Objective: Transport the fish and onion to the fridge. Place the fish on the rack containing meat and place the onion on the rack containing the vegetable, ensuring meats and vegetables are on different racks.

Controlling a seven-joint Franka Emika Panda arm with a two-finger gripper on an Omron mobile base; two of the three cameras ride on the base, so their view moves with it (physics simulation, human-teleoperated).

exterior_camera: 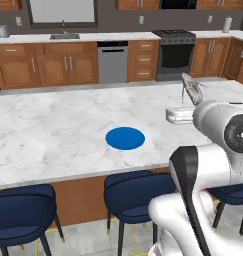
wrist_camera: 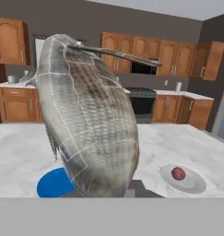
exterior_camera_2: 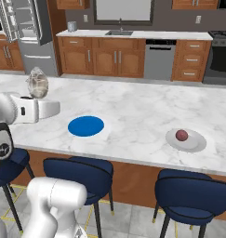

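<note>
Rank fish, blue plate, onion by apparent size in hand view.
1. Fish, held right at the camera, so nearness inflates it.
2. Blue plate, partly hidden behind the fish.
3. Onion, smallest.

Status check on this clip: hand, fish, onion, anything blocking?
Hand shut on fish, lifted above the island counter. Onion on its grey plate, untouched. Blue plate bare below. Fridge open, far left; path looks clear.
</note>
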